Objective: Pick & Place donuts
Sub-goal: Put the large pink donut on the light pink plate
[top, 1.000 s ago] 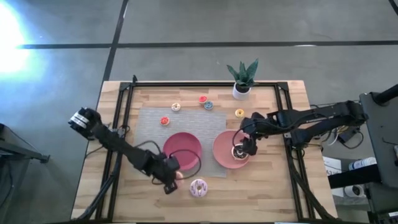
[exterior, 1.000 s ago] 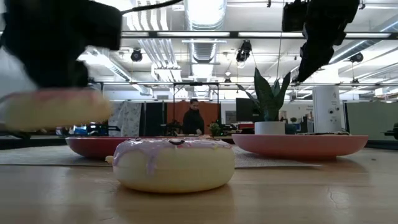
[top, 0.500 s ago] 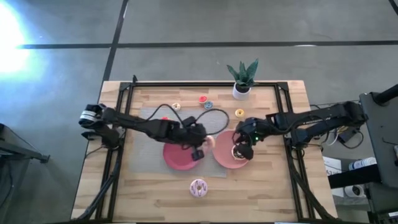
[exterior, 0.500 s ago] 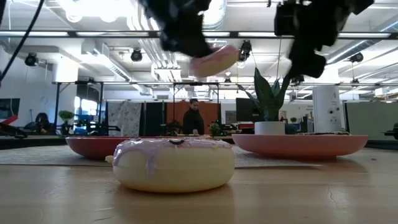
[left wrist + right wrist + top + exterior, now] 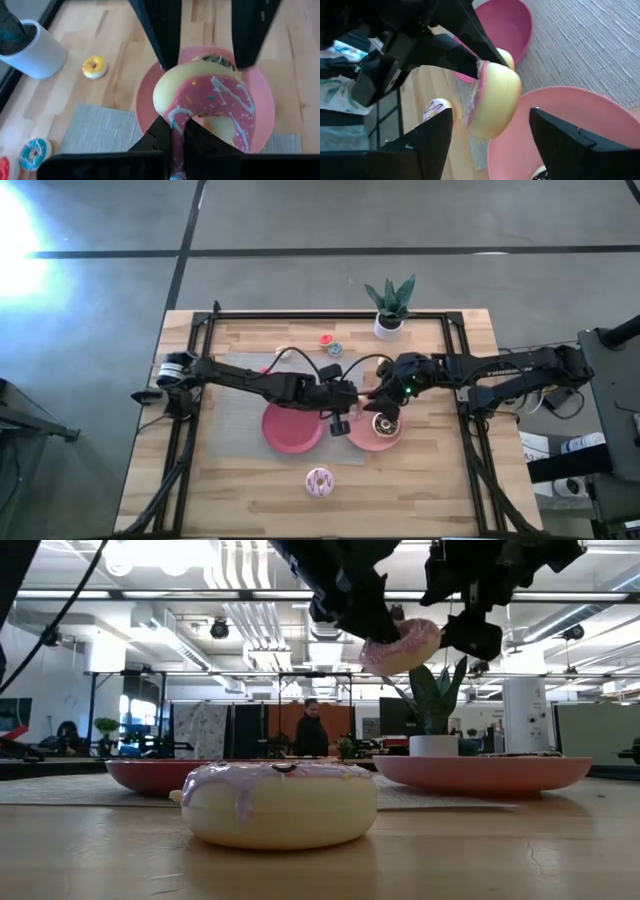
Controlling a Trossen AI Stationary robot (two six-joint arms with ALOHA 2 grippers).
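Observation:
My left gripper [image 5: 345,408] reaches across the table and is shut on a pink-glazed donut [image 5: 205,105] with white drizzle, held in the air over the left rim of the right pink plate [image 5: 362,442]. My right gripper [image 5: 392,395] is open, hovering above that plate. Its two fingers [image 5: 160,30] stand on either side of the donut's far side, and I see no touch. A chocolate donut [image 5: 385,423] lies on the right plate. A pale sprinkled donut [image 5: 280,802] lies flat on the wood near the table's near edge. Tiny red [image 5: 326,339], blue [image 5: 335,349] and yellow [image 5: 94,66] donuts lie farther back. My left gripper pinches the pink donut's ring on the side nearest the wrist [image 5: 176,120] between its two fingers [image 5: 161,134]. The fingers come slanting down from the table's left. The donut is lifted clear and tilted on edge, its glazed face turned toward the left wrist camera.
The left pink plate [image 5: 290,430] lies on a grey mat [image 5: 240,385] beside the right plate. A potted plant in a white pot [image 5: 389,305] stands at the far edge. A black frame [image 5: 205,330] borders the tabletop. A person stands far off in the room [image 5: 311,730].
My left gripper has carried the pink donut from low by the table's near-left, beside the left plate, up and toward the right and far side, to over the right plate. My right gripper has shifted slightly left and up. The sprinkled donut stayed put.

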